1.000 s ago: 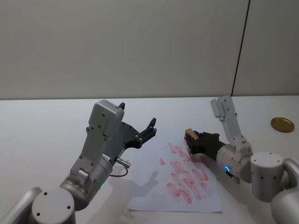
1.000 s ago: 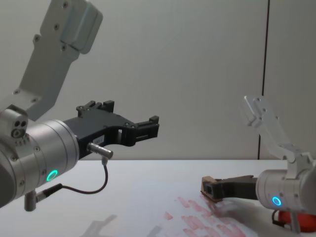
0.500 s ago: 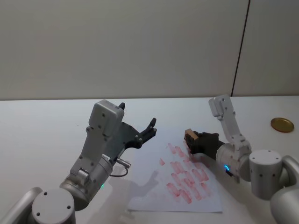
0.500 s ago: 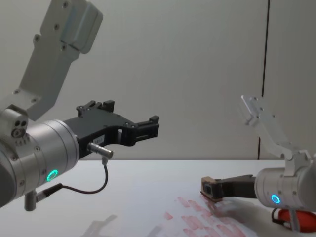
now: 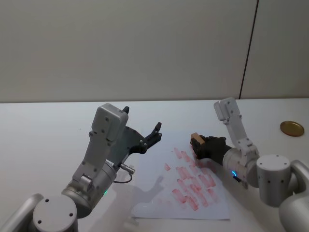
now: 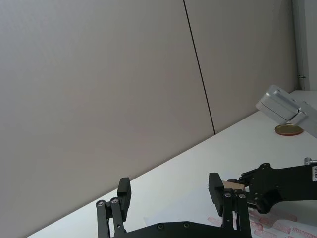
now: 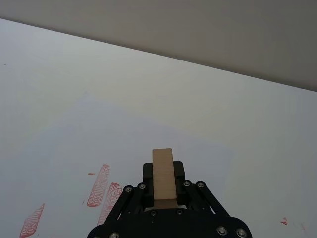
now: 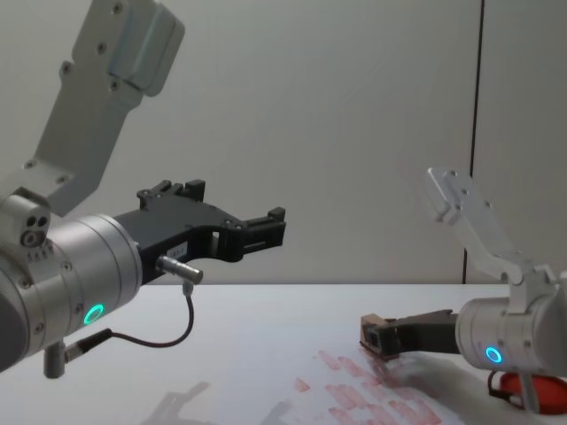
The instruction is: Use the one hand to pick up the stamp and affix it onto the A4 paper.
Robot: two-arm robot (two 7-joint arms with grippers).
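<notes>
Here the black right gripper (image 5: 197, 145) pinches the tan wooden stamp (image 5: 195, 138) over the white red-marked A4 paper (image 5: 155, 202); the left gripper (image 5: 142, 120) hangs raised, jaws spread.

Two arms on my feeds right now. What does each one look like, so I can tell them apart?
Left arm: thick silver cylindrical wrist with a green-lit ring, a pale grey boxy link above it, a thin black cable looping from a metal plug, and black jaws. Right arm: slimmer silver wrist with a blue-lit ring, a pale grey bracket-like link, and black jaws.
</notes>
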